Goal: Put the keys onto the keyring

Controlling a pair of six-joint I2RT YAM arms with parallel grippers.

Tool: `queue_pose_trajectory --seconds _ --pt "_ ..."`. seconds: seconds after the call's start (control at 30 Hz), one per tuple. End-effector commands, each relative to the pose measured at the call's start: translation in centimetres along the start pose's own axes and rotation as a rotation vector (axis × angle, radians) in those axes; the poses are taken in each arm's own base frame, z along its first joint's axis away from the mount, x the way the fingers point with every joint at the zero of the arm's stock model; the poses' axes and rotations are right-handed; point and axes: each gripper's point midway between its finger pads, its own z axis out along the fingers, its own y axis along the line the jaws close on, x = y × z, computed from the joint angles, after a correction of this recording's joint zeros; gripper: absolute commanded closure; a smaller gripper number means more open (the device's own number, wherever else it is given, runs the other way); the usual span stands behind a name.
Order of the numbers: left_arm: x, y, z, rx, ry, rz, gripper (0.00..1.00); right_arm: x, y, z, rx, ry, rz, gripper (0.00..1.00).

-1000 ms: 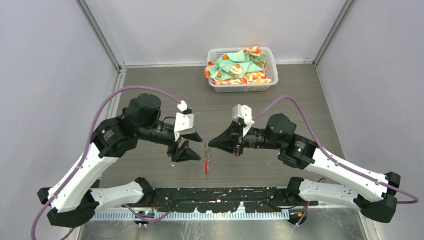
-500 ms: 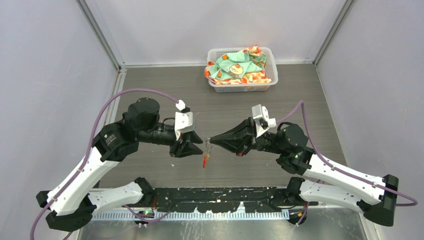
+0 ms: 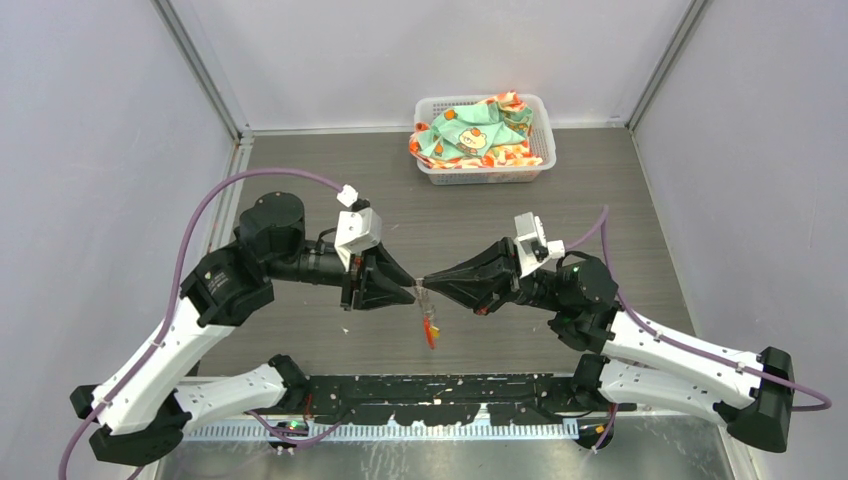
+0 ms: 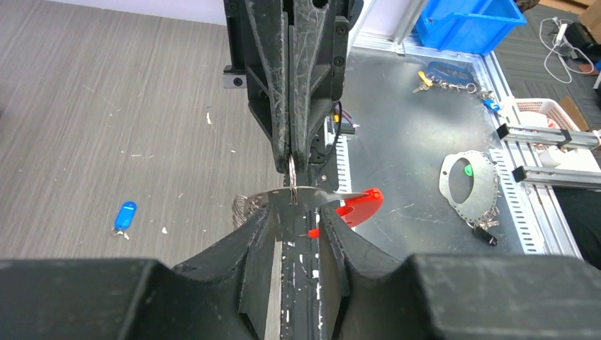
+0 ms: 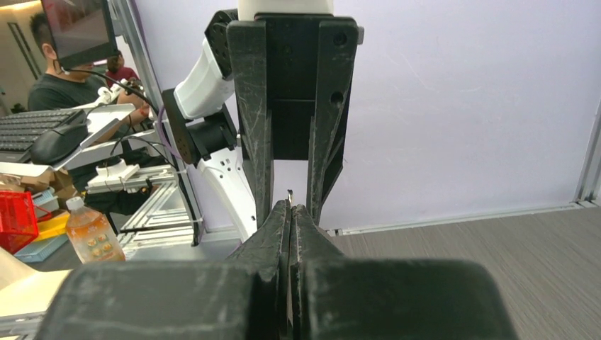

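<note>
The left pincer (image 3: pixel 412 293) from 9 o'clock is closing on the keyring that the right pincer (image 3: pixel 428 284) from 3 o'clock is clenching above the desk (image 3: pixel 330 180), seemingly steadying it for threading, while the blue-tagged key (image 4: pixel 125 216) is lying apart.

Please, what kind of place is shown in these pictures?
Probably a robotics lab: a table inside an aluminium-framed, white-walled enclosure, and beyond it a person at a monitor and keyboard.

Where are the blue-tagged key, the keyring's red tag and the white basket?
blue-tagged key (image 4: pixel 125 214): left wrist view, on its blue plastic tag.
red tag (image 4: pixel 356 205): left wrist view, on the middle of its visible part.
white basket (image 3: pixel 490 172): top external view, on its near wall.
</note>
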Motion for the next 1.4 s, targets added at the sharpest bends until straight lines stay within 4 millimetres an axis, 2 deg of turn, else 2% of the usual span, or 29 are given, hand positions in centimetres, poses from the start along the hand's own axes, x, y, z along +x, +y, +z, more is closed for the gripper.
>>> queue_pose_trajectory --seconds 0.0,0.37,0.47,0.6,0.77,0.8,0.83,0.9,1.03,1.1,1.2,1.37 --pt "-1.0 -0.8 -0.3 0.031 -0.049 0.034 0.71 -2.7 0.9 0.3 -0.039 -0.110 -0.021 0.99" --pt "-1.4 -0.4 -0.3 0.007 -0.064 0.039 0.74 -1.8 1.0 0.6 -0.056 -0.088 0.013 0.99" --pt "-1.3 -0.4 -0.4 0.008 -0.061 0.042 0.80 -1.8 0.9 0.7 -0.056 -0.089 0.015 0.99" --pt "-1.2 0.3 -0.4 -0.031 -0.057 0.047 0.94 -1.4 1.1 0.9 -0.073 -0.077 0.026 0.99" --pt "-1.4 0.7 -0.4 -0.051 -0.055 0.044 0.99 -0.5 1.1 1.0 -0.078 -0.037 0.054 0.99" --pt "-1.3 0.9 -0.4 -0.061 -0.048 0.054 1.00 -0.3 1.0 0.9 -0.070 -0.024 0.059 0.97" --pt "-1.0 1.1 -0.5 -0.073 -0.034 0.047 1.00 -0.2 0.9 0.8 -0.059 -0.018 0.062 0.84" --pt "-0.3 1.7 -0.7 -0.096 -0.005 0.123 1.00 -0.2 0.4 0.4 -0.021 -0.012 0.059 0.70" --pt "2.1 4.1 -1.7 -0.191 0.093 0.330 1.00 -1.2 -0.6 -0.8 0.084 0.011 0.000 0.51" --pt "3.0 5.4 -2.2 -0.225 0.152 0.457 1.00 -2.0 -1.0 -1.3 0.133 0.022 -0.014 0.50" --pt "3.5 6.7 -2.7 -0.256 0.190 0.676 1.00 -1.8 -2.0 -1.7 0.211 0.089 -0.003 0.47" --pt "3.6 7.2 -2.7 -0.251 0.204 0.977 0.99 -0.4 -4.0 -2.0 0.346 0.208 0.070 0.44"
